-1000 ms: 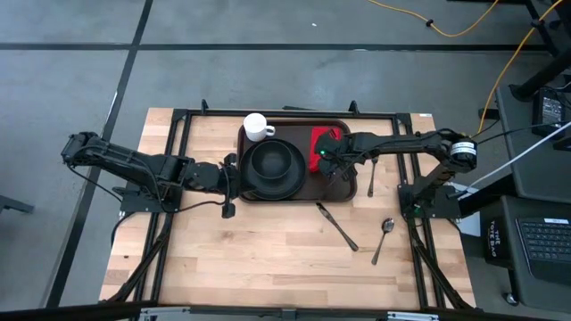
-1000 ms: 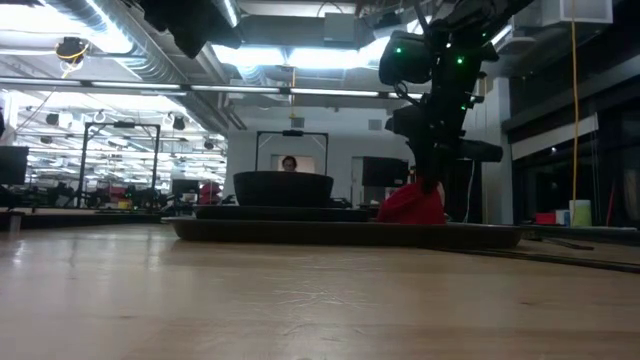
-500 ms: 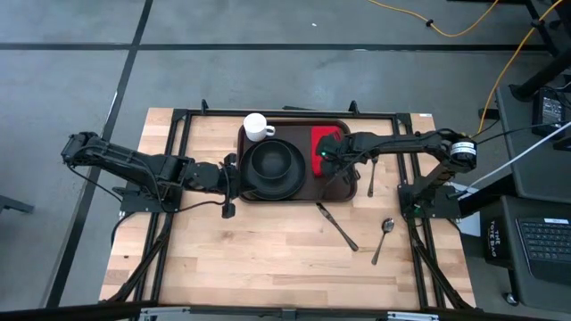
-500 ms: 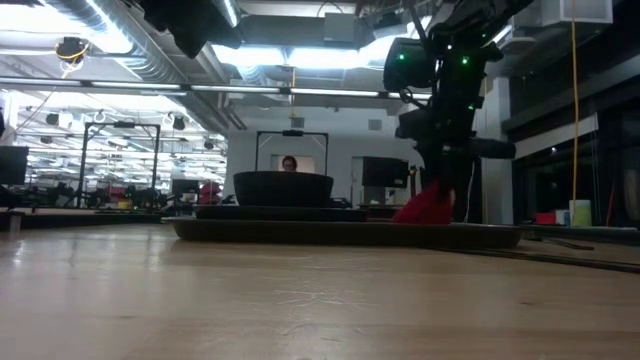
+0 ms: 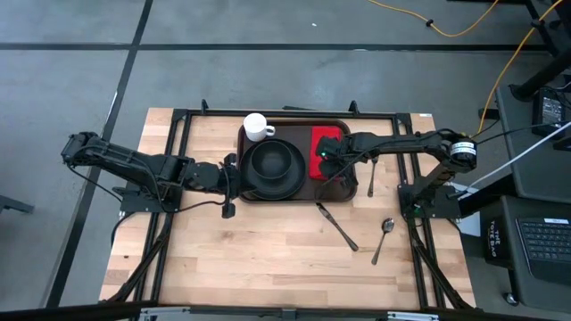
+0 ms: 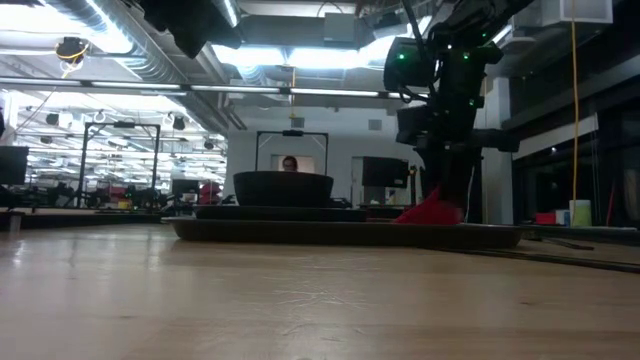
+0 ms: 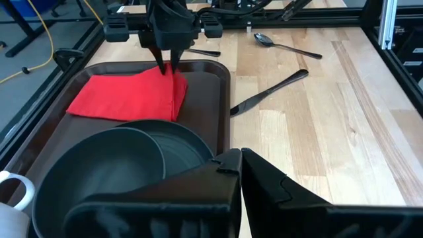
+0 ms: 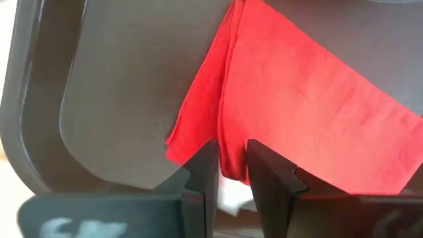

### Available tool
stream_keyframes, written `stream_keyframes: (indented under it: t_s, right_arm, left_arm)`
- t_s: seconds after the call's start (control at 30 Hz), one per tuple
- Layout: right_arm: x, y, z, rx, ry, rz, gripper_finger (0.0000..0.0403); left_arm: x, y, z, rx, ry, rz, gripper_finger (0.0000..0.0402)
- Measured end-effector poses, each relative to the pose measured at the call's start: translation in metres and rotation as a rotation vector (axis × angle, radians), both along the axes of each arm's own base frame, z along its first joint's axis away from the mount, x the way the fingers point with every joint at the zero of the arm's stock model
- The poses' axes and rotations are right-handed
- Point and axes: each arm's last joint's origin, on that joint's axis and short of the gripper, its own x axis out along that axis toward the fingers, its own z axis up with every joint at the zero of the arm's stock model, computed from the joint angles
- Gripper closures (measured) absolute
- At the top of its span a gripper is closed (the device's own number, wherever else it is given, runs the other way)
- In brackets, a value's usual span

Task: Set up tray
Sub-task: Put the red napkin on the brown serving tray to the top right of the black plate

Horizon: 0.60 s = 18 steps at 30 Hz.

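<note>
The dark brown tray (image 5: 299, 195) lies at the table's far middle. On it are a black plate with a bowl (image 5: 272, 167), a white mug (image 5: 257, 127) and a red folded napkin (image 5: 326, 140) on its right part. My right gripper (image 5: 323, 163) stands over the napkin's near end, pointing down, part open. My left gripper (image 5: 234, 174) hangs aslant, well above the tray's left rim. In the left wrist view its fingers (image 7: 225, 162) are shut just before the plate's rim (image 7: 198, 142). My right gripper has the napkin's near right corner (image 8: 228, 155) between its two parted fingers, from above. Several folded layers show there. That corner rises in a small peak (image 6: 432, 208) under the fingers, and the remainder of the napkin lies flat on the tray. My left gripper: its shut fingers touch neither the plate nor the tray.
A knife (image 5: 337, 226) and a spoon (image 5: 384, 239) lie on the bare wood near the tray's near right side, and a fork (image 5: 372, 178) lies just right of the tray. The table's near half is open wood. A person shows far off in the room (image 6: 290, 163).
My right gripper has moved a little down and toward the table's right, and has opened slightly at the napkin. The napkin, bunched up high under the fingers a second ago, has come down and spread flatter on the tray, with only the corner under the fingers raised.
</note>
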Motion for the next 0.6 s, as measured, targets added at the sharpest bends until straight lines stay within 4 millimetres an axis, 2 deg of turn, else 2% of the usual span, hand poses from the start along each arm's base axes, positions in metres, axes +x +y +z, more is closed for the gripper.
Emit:
stream_keyframes:
  t_s: [0.6]
  right_arm:
    - [-0.0075, 0.0011, -0.0013, -0.008, 0.083, -0.01, 0.0318]
  left_arm:
    - [0.0, 0.0, 0.0, 0.0, 0.0, 0.0, 0.0398]
